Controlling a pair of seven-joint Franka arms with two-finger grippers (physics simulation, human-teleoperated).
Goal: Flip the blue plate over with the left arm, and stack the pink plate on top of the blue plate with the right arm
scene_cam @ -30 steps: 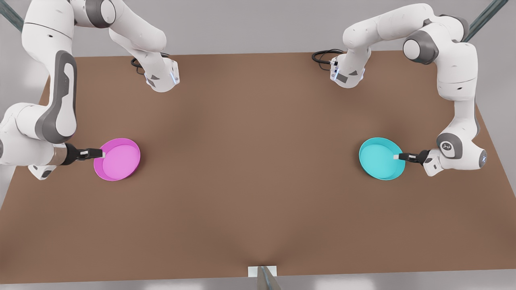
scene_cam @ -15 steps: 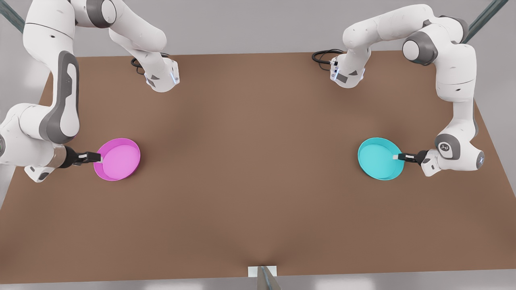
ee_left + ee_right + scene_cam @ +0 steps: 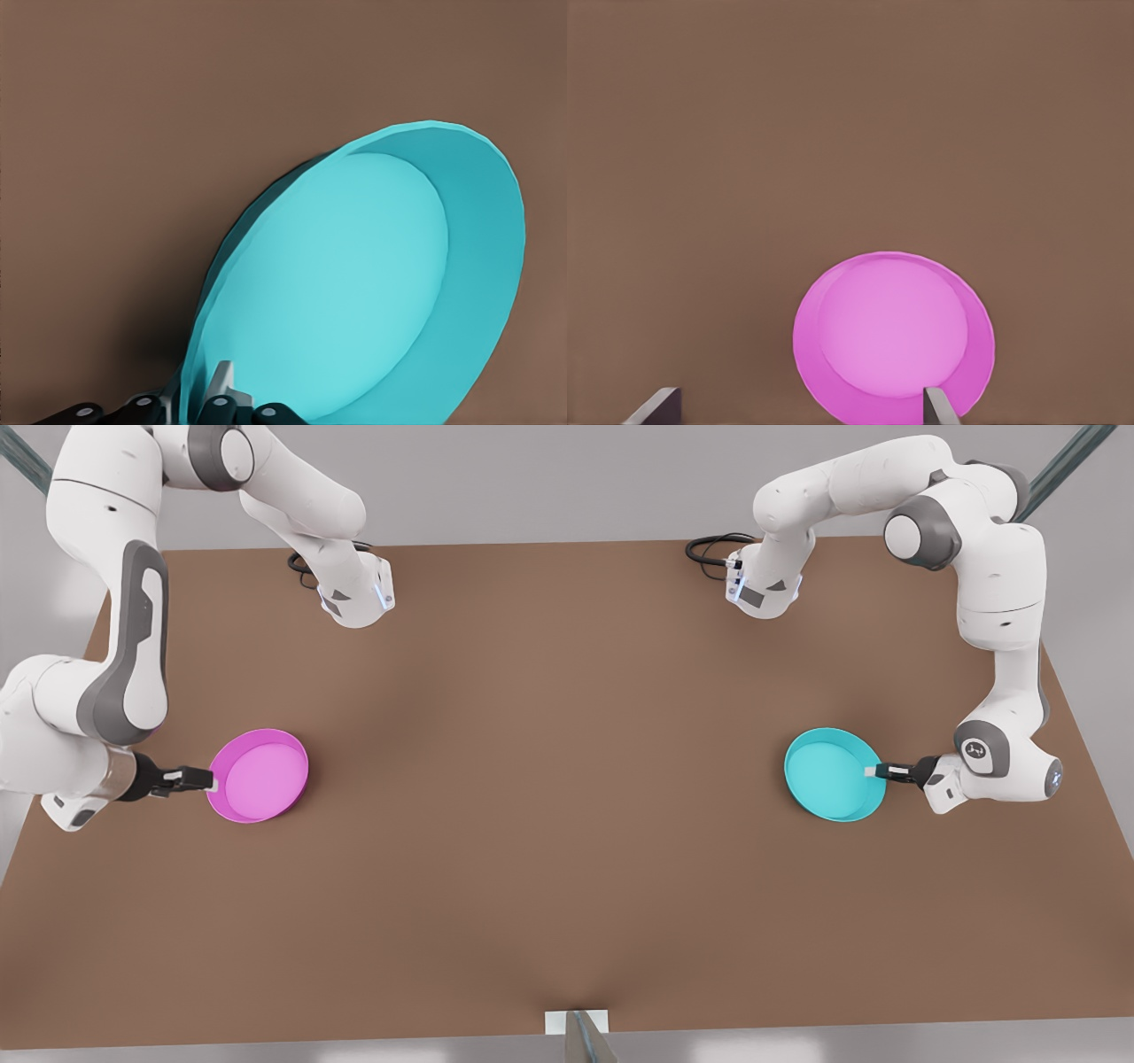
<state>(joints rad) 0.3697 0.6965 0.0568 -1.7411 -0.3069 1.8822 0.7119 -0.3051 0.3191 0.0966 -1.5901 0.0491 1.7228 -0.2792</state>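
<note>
The brown tabletop (image 3: 567, 797) carries both dishes, well apart. On the front view's right, the blue plate (image 3: 831, 773) still lies flat with its rim between the left tool's fingers; the flip is yet to begin, and next calls for lifting the plate and rolling the wrist over. On the front view's left, the pink plate (image 3: 261, 776) seems to lie flat, the right tool (image 3: 205, 780) just beside its rim. The right wrist view shows those fingers (image 3: 937, 407) spread apart, gripping nothing.
</note>
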